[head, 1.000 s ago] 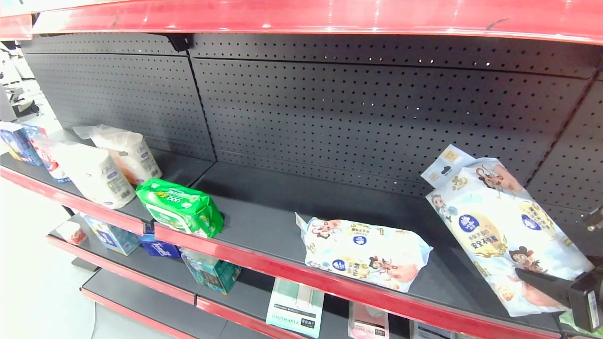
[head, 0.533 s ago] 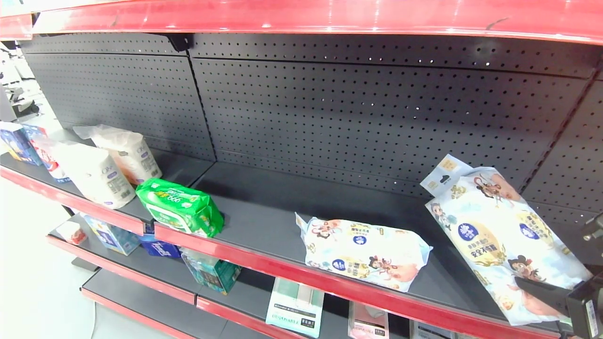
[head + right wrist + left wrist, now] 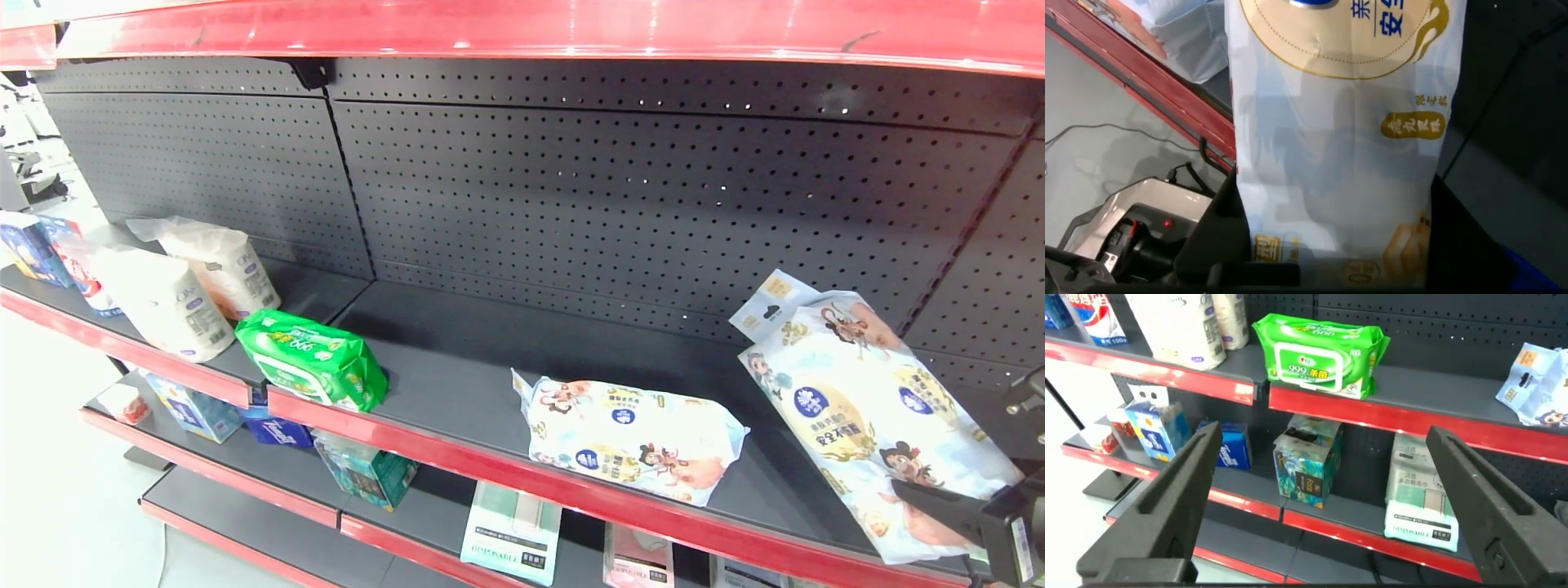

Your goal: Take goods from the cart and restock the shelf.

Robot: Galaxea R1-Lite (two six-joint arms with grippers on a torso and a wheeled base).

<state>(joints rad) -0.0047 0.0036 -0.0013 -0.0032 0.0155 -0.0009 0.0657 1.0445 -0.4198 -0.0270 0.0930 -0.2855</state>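
White cartoon-printed soft plastic pack (image 3: pixel 865 400), clamped in the right gripper (image 3: pixel 1335 237), has sunk toward the right end of the black red-lipped shelf (image 3: pixel 571 351); release appears due next.

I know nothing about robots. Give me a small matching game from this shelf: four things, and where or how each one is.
1. green pack
2. middle cartoon pack
3. rightmost cartoon pack
4. left pincer

a. open, empty
b. tilted, gripped by the right pincer
c. lying flat on the shelf
d. beside the white rolls

Pairs: 1-d, 2-c, 3-b, 4-a
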